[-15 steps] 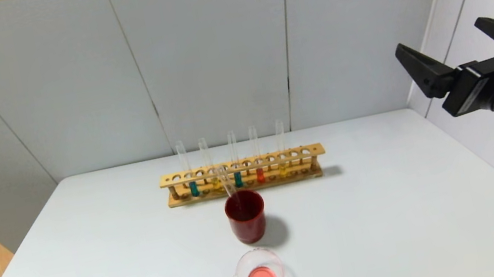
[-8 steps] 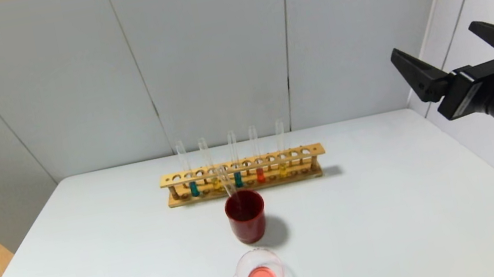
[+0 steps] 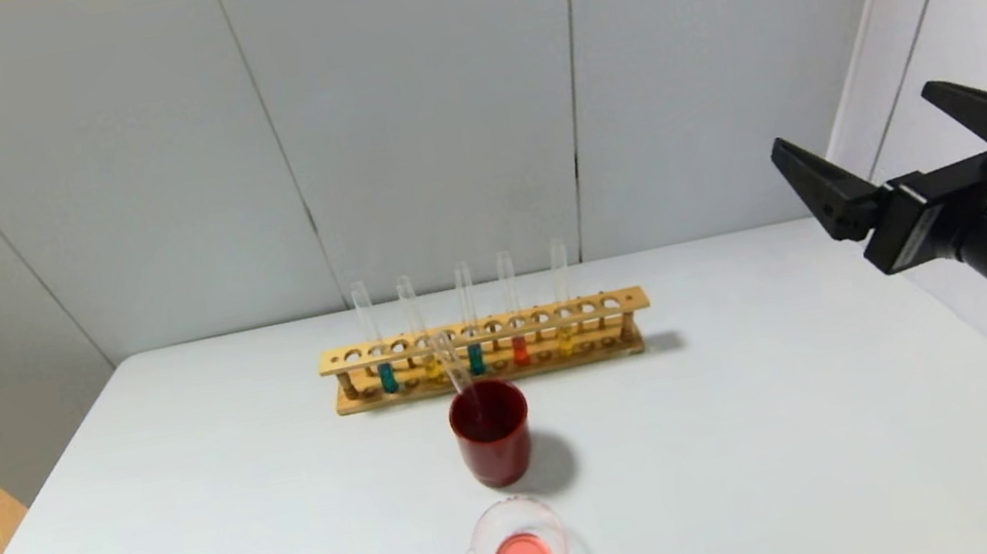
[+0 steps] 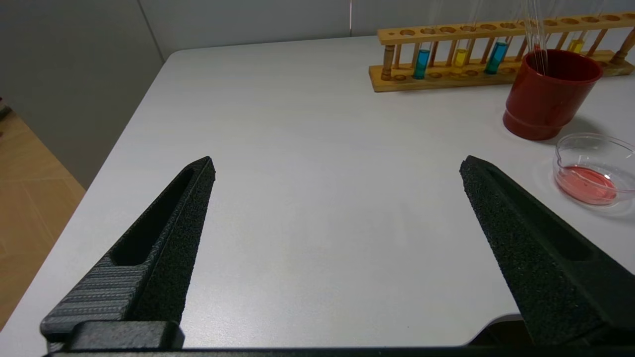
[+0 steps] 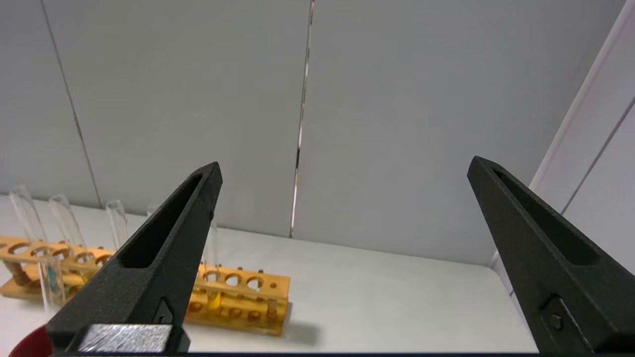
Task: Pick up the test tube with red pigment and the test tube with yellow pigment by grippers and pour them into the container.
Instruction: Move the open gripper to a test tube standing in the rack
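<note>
At table's front edge, container (image 3: 519, 549) already holds pink-red liquid. Both pigment tubes sit in rack (image 3: 486, 350): red (image 3: 520, 349), yellow (image 3: 565, 337). Right gripper (image 3: 887, 147) hangs high, spread wide, empty; left gripper (image 4: 337, 168) likewise gaping. Yellow pour apparently left.

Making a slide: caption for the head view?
Right pincer open, raised right of the rack; red cup and beaker stand in front.

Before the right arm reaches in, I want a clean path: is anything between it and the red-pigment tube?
Yes, the right-hand yellow tube: the open right gripper hangs over the table's right edge, with bare table toward the rack.
</note>
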### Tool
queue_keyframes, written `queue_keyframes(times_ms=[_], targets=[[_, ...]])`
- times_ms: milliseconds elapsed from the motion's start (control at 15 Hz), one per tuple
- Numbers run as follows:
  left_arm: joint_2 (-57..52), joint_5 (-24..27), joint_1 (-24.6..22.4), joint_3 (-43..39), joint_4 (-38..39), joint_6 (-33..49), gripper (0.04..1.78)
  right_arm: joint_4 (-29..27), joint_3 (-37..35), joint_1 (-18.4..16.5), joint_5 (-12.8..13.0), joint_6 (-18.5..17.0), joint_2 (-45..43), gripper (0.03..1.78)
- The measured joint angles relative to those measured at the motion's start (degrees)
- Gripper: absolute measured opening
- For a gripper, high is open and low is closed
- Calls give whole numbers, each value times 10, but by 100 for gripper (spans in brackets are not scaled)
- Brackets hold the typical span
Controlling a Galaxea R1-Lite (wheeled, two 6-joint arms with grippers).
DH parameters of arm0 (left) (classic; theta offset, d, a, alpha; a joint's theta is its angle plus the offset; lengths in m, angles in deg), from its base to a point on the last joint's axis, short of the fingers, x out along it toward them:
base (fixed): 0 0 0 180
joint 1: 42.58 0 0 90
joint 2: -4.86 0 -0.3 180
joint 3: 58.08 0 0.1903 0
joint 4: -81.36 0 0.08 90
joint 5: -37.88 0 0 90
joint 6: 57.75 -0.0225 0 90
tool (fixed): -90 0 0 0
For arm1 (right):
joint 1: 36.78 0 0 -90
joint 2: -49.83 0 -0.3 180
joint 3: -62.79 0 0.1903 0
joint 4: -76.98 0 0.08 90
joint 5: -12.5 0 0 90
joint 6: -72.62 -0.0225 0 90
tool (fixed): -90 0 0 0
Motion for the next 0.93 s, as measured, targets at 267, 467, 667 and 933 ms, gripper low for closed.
queue_keyframes(times_ms=[267, 467, 667, 933], targets=[[0, 0, 0, 0, 0, 0, 175, -1, -34, 11, 3, -62, 7, 173], [0, 0, 0, 0, 0, 0, 175, 6, -53, 17, 3, -107, 32, 173], [0, 0, 0, 0, 0, 0, 175, 11, -54, 20, 3, -121, 51, 173], [0, 0, 0, 0, 0, 0, 175, 16, -59, 25, 4, -155, 63, 173]])
